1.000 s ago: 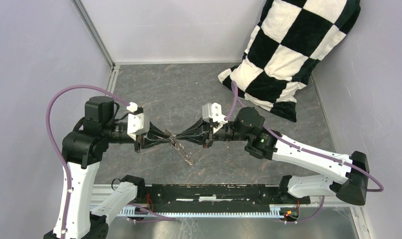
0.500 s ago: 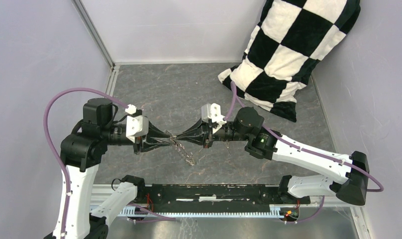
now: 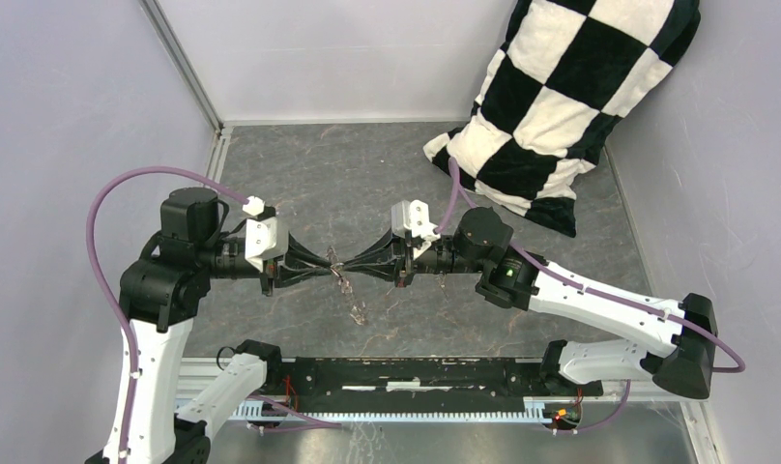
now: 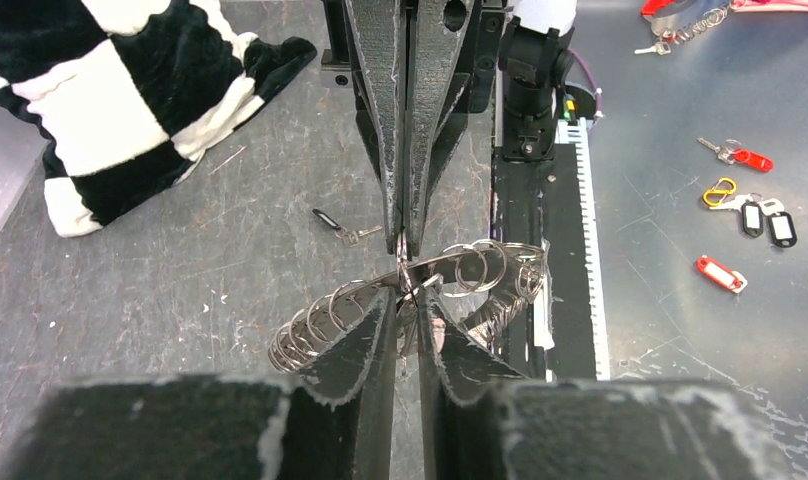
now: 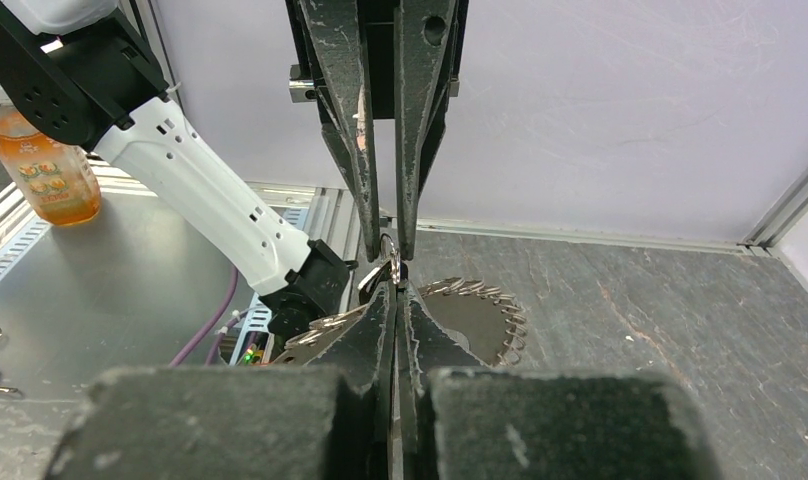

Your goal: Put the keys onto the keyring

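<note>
While both arms reached inward above the grey tabletop [image 3: 367,174], the two grippers met tip to tip over its middle, and the one keyring [image 4: 315,325] hung in the air between them. The left gripper [image 4: 407,315] held its jaws narrow, a thin slit apart, pinched on a stretch of the ring's wire. The right gripper [image 5: 395,298] had its jaws pressed flat together on the same wire from the opposite side.

The ring's crowded row of small metal pieces curved away to either side of the two grips and drooped toward the tabletop; whether its lowest part touched the surface could not be told.

One loose key [image 4: 335,225], with a black head and a short silvery blade, lay flat on the tabletop, well apart from the keyring; only this one could be made out.

One black-and-white checked pillow [image 3: 570,87] leaned in the far right corner. On the metal surface [image 4: 670,110] beyond the tabletop's near edge lay two red tags [image 4: 722,272], two dark tags [image 4: 751,217] and one yellow carabiner [image 4: 720,190]. One orange bottle [image 5: 42,165] stood there too.
</note>
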{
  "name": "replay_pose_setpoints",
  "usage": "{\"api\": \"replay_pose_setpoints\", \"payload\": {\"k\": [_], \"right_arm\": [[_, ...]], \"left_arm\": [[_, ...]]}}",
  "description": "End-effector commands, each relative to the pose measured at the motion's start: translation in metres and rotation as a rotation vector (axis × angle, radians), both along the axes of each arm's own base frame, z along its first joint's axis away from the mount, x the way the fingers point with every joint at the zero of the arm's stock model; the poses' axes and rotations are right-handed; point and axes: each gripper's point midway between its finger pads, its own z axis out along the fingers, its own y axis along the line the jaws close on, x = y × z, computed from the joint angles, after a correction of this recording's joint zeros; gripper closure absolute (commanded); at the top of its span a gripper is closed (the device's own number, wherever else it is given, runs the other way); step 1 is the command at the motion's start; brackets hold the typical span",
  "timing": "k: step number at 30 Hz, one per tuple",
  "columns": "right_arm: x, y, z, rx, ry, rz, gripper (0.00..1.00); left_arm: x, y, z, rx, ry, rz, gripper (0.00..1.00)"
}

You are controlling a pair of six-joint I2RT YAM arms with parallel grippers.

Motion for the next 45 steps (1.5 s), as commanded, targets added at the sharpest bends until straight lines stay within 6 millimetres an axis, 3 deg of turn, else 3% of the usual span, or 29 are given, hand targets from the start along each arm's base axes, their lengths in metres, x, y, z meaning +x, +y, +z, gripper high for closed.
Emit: {"api": "replay_pose_setpoints", "payload": {"k": [1, 6, 8, 17, 24, 33, 37, 40, 45], "right_arm": [[-0.002, -0.005, 0.031, 0.079, -0.047, 0.003, 1.00], [-0.003, -0.006, 0.031, 0.080, -0.045, 0.003, 1.00], [-0.003, -0.007, 0.033, 0.086, -0.044, 0.000, 1.00], [-0.005, -0.008, 0.037, 0.109, -0.038, 0.008, 1.00], [-0.007, -0.006, 0.040, 0.130, -0.016, 0.023, 1.00], [0.000, -0.006, 0.031, 0.099, -0.021, -0.016, 1.00], [0.010, -0.009, 0.028, 0.081, -0.034, -0.071, 1.00], [0.023, -0.009, 0.022, 0.031, -0.049, -0.140, 1.00], [0.022, -0.002, 0.018, -0.025, -0.039, -0.108, 1.00]], "left_arm": [[-0.003, -0.003, 0.005, -0.028, 0.013, -0.012, 0.83], [-0.003, -0.003, 0.003, -0.025, 0.004, -0.012, 0.97], [-0.002, -0.001, 0.000, -0.016, -0.009, -0.006, 0.98], [-0.005, 0.007, -0.024, 0.070, -0.092, -0.018, 0.98], [-0.007, 0.009, -0.030, 0.087, -0.120, -0.034, 0.98], [-0.010, 0.010, -0.028, 0.086, -0.129, -0.039, 0.96], [-0.010, 0.009, -0.028, 0.084, -0.114, -0.034, 0.78], [-0.006, 0.007, -0.020, 0.059, -0.100, -0.015, 0.80], [0.001, 0.005, -0.013, 0.019, -0.157, 0.013, 0.87]]}}
